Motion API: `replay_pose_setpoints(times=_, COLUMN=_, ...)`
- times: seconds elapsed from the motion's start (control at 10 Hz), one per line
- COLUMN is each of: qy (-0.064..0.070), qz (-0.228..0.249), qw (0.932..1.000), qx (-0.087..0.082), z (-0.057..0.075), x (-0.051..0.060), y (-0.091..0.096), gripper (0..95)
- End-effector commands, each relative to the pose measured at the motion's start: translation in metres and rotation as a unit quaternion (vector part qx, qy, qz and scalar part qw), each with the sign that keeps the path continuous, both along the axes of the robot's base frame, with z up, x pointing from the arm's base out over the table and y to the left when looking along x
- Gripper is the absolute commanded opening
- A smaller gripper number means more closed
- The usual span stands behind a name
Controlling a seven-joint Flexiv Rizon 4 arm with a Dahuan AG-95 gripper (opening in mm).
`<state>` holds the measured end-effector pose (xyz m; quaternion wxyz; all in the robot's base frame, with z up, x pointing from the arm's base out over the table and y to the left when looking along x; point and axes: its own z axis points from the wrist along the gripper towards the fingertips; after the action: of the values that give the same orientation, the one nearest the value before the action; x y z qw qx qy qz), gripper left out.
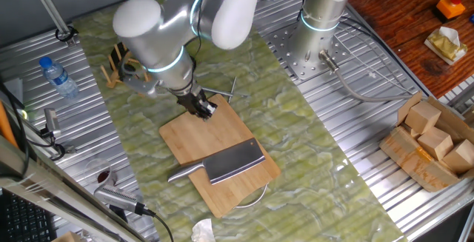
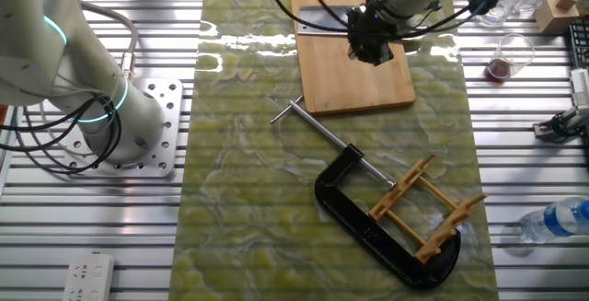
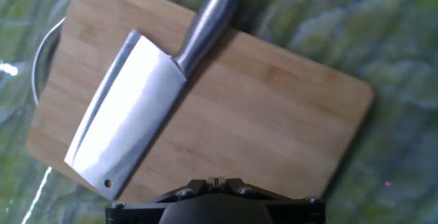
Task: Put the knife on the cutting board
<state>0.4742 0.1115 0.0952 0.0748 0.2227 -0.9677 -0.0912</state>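
Now the knife (image 1: 226, 163) lies flat on the board (image 1: 194, 133), blade at the board's 5 o'clock end, handle jutting off its edge toward 8, while the gripper (image 1: 205, 109) hovers over the 11 o'clock end, grasping nothing, jaw shut.

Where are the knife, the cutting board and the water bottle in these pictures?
knife (image 1: 234, 162), one fixed view, middle of the blade.
cutting board (image 1: 194, 134), one fixed view, bare wood near the arm.
water bottle (image 1: 58, 77), one fixed view, its body.
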Motion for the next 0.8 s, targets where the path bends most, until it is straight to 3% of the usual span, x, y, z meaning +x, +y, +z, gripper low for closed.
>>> replay_pose_setpoints(times=0.1, qy=-0.016, qz=-0.03, qw=0.9993, qx=-0.015, z=0.004, x=-0.015, y=-0.01, gripper=0.0)
replay_pose_setpoints(times=0.3, qy=-0.025, qz=-0.032, qw=0.999, qx=-0.017, z=0.008, x=-0.032, y=-0.011, gripper=0.0)
replay_pose_setpoints(times=0.7, qy=-0.026, qz=-0.022, qw=0.9993, qx=-0.015, z=0.007, x=-0.034, y=-0.01, gripper=0.0)
replay_pose_setpoints(times=0.8, qy=-0.032, qz=-0.01, qw=0.9994, qx=-0.009, z=0.007, x=-0.034, y=-0.01, gripper=0.0)
